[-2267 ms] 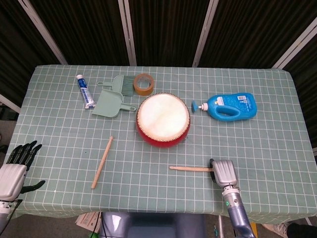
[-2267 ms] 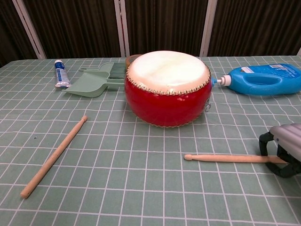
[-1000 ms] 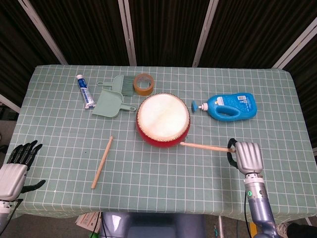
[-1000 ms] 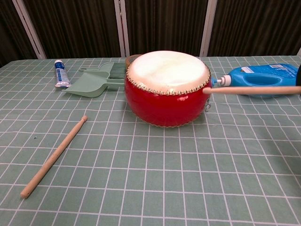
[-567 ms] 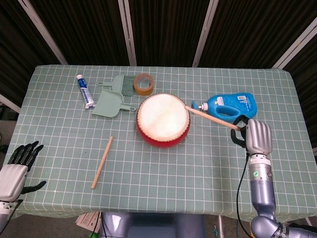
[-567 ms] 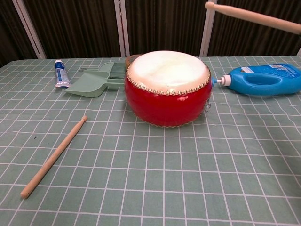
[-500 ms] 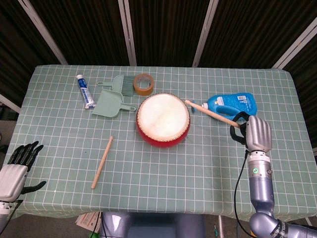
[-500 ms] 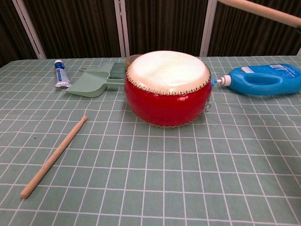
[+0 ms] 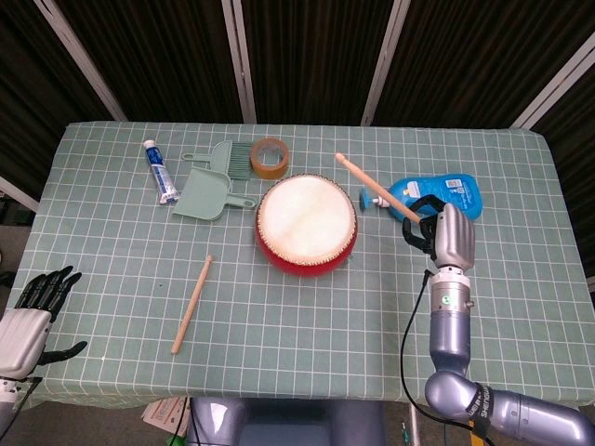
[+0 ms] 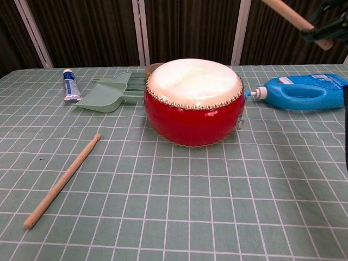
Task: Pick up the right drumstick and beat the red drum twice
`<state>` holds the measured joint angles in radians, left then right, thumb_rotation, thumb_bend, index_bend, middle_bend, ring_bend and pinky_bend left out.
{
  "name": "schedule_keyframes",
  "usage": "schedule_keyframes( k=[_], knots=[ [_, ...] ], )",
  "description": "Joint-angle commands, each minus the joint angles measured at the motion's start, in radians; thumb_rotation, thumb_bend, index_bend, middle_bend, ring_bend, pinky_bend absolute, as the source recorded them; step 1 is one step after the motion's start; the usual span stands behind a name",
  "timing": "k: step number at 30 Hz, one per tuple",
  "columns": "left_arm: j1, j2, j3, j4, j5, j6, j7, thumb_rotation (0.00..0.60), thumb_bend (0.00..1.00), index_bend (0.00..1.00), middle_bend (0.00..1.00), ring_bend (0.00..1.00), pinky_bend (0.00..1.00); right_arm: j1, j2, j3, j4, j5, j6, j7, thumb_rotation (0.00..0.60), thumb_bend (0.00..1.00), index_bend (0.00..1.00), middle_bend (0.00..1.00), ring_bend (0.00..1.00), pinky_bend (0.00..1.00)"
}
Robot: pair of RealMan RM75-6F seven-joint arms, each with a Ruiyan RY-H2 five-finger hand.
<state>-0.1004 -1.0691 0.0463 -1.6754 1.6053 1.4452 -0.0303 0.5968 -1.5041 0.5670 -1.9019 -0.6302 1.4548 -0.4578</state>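
The red drum [image 9: 307, 224] with its pale skin [image 10: 194, 79] stands mid-table. My right hand [image 9: 442, 236] is raised to the drum's right and grips one end of the right drumstick [image 9: 375, 187]. The stick slants up and to the left, its tip above the table just beyond the drum's far right rim. In the chest view only part of the stick [image 10: 288, 13] and dark fingers [image 10: 330, 23] show at the top right. My left hand [image 9: 28, 316] hangs off the table's near left corner, fingers apart and empty.
A second drumstick [image 9: 191, 304] lies left of the drum. A blue detergent bottle [image 9: 437, 196] lies on its side right of the drum, under my right hand. A green dustpan [image 9: 206, 194], comb-like brush [image 9: 227, 159], tape roll [image 9: 271, 156] and toothpaste tube [image 9: 160, 172] sit at the back left.
My right hand lifted the drumstick off the table, carried it up and back, then swung left toward the drum; the stick's tip rose higher. The left hand stayed still.
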Motion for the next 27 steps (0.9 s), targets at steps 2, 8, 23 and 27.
schedule_keyframes(
  k=[2, 8, 23, 27],
  knots=[
    [0.000, 0.001, 0.000, -0.002, -0.002, -0.001, -0.002, 0.600, 0.00, 0.00, 0.00, 0.00, 0.02, 0.060, -0.107, -0.234, 0.218, -0.125, -0.034, -0.136, 0.600, 0.73, 1.00, 1.00, 1.00, 0.91],
    [0.001, 0.005, 0.000, -0.005, -0.007, -0.003, -0.007, 0.600, 0.00, 0.00, 0.00, 0.00, 0.02, 0.115, -0.136, -0.440, 0.347, -0.180, -0.083, -0.472, 0.600, 0.73, 1.00, 1.00, 1.00, 0.91],
    [0.005, 0.010, 0.002, -0.012, -0.010, -0.001, -0.013, 0.600, 0.00, 0.00, 0.00, 0.00, 0.02, 0.064, -0.159, -0.146, 0.196, -0.257, 0.081, -0.120, 0.600, 0.73, 1.00, 1.00, 1.00, 0.91],
    [0.005, 0.009, 0.002, -0.012, -0.012, -0.002, -0.011, 0.600, 0.00, 0.00, 0.00, 0.00, 0.02, 0.046, -0.141, -0.097, 0.144, -0.257, 0.098, -0.058, 0.600, 0.73, 1.00, 1.00, 1.00, 0.91]
  ],
)
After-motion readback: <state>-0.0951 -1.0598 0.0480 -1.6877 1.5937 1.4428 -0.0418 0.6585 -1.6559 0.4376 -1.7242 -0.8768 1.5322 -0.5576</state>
